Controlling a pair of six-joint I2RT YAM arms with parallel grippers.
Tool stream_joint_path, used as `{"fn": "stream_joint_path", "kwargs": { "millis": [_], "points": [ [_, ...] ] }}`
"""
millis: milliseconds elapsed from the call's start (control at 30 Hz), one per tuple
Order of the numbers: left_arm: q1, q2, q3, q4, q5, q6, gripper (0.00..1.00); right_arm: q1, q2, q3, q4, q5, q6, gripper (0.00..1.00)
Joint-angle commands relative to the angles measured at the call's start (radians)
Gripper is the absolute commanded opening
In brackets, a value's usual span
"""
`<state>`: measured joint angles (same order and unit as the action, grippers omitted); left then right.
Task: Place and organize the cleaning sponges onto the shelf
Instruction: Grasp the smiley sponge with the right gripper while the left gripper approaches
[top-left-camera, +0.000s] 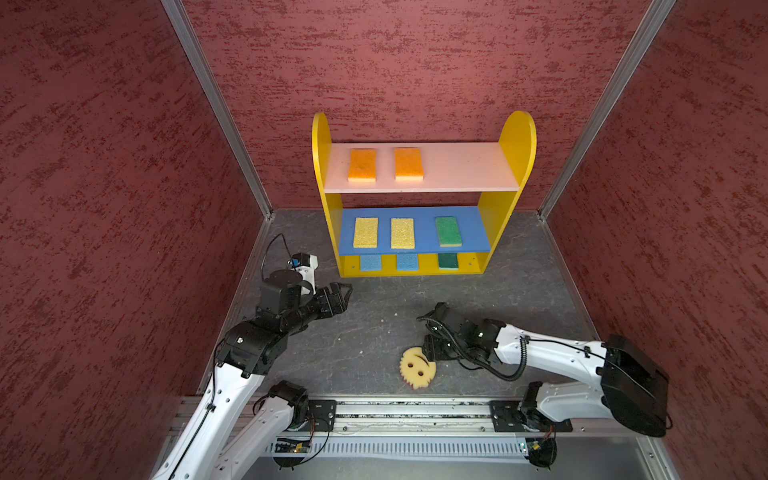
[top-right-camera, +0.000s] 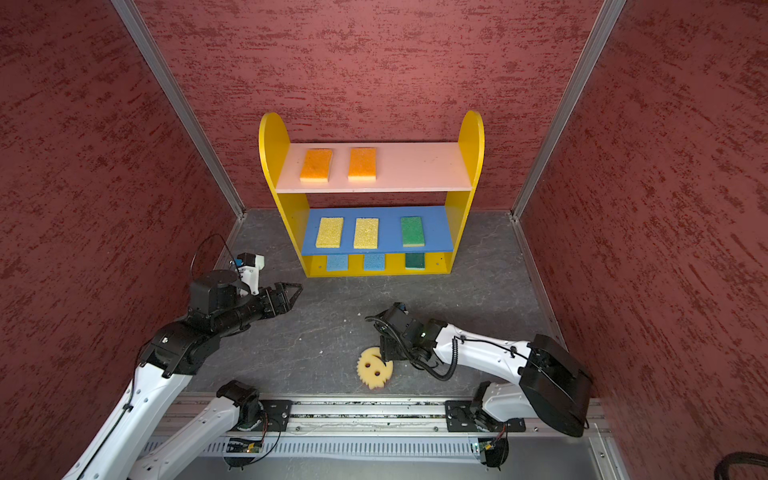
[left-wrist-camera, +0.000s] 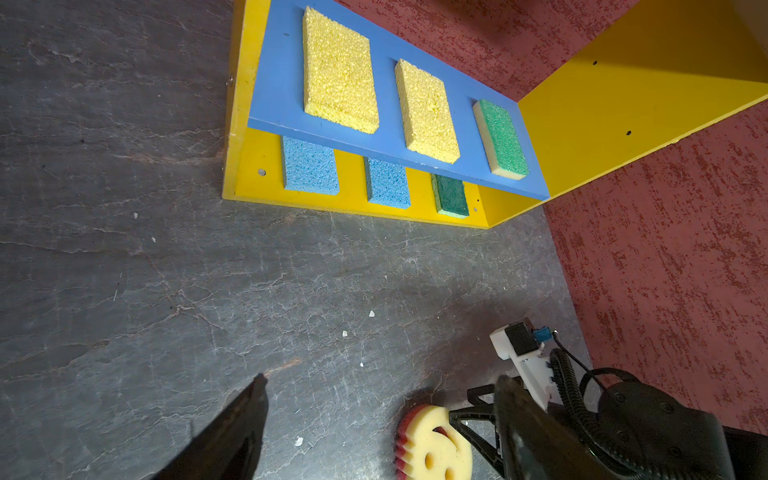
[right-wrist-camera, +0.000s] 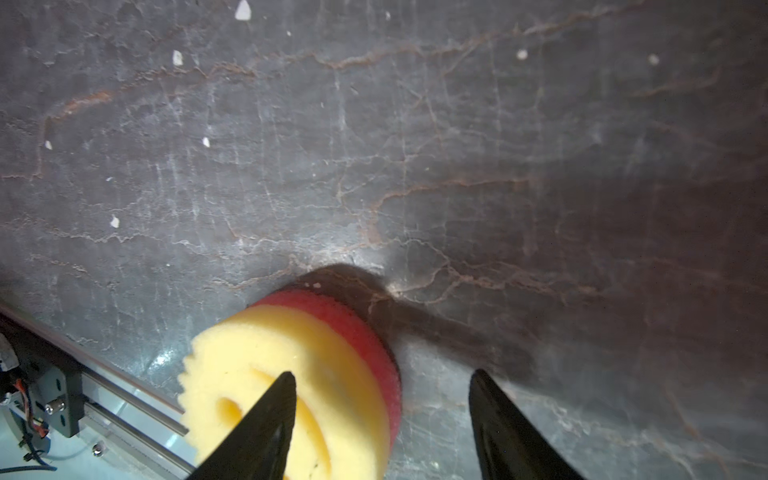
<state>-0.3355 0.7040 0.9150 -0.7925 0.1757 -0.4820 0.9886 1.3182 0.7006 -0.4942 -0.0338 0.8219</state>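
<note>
rail (top-left-camera: 415, 409): nearest to us, it runs along the front edge of the desk (top-left-camera: 374, 324) and carries both arm bases.
round smiley sponge (top-left-camera: 415, 368): we see it on the desk close to the front edge, a little right of the middle and well apart from the shelf. Its yellow face with two eye holes is turned up and the pink layer is underneath.
right gripper (right-wrist-camera: 382, 374): its fingers stand apart. In the right wrist view one finger lies over the yellow face and the other stands past the pink rim, above bare desk. We see no clamp on the sponge, and we cannot tell whether a finger touches it.
left gripper (top-left-camera: 347, 296): its fingers are spread wide with nothing between them, above the desk just in front of the shelf's front left corner.
shelf (top-left-camera: 517, 137): it stands at the back edge of the desk, against the red wall (top-left-camera: 415, 62).
pink top board (top-left-camera: 465, 166): two orange sponges (top-left-camera: 362, 165) lie side by side toward its left end.
blue middle board (top-left-camera: 424, 232): two yellow sponges (top-left-camera: 365, 232) lie at the left and middle, and a green sponge (top-left-camera: 449, 231) lies toward the right end.
yellow base (top-left-camera: 428, 265): we see two blue sponges (top-left-camera: 370, 262) below the yellow pair and a darker green sponge (top-left-camera: 448, 261) below the green one.
</note>
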Motion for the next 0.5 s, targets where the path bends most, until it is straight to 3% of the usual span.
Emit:
{"fn": "stream_joint_path", "kwargs": {
  "millis": [0, 267, 467],
  "points": [
    [0.018, -0.017, -0.023, 0.001, 0.021, 0.000, 0.86, 0.018, -0.004, 0.010, -0.042, -0.006, 0.006, 0.68],
    [0.057, -0.002, -0.046, 0.012, 0.073, -0.001, 0.86, 0.021, 0.186, -0.024, 0.099, -0.039, 0.022, 0.60],
    [0.070, -0.005, -0.060, 0.010, 0.102, 0.001, 0.86, 0.021, 0.270, 0.043, 0.132, -0.036, -0.019, 0.41]
  ]
}}
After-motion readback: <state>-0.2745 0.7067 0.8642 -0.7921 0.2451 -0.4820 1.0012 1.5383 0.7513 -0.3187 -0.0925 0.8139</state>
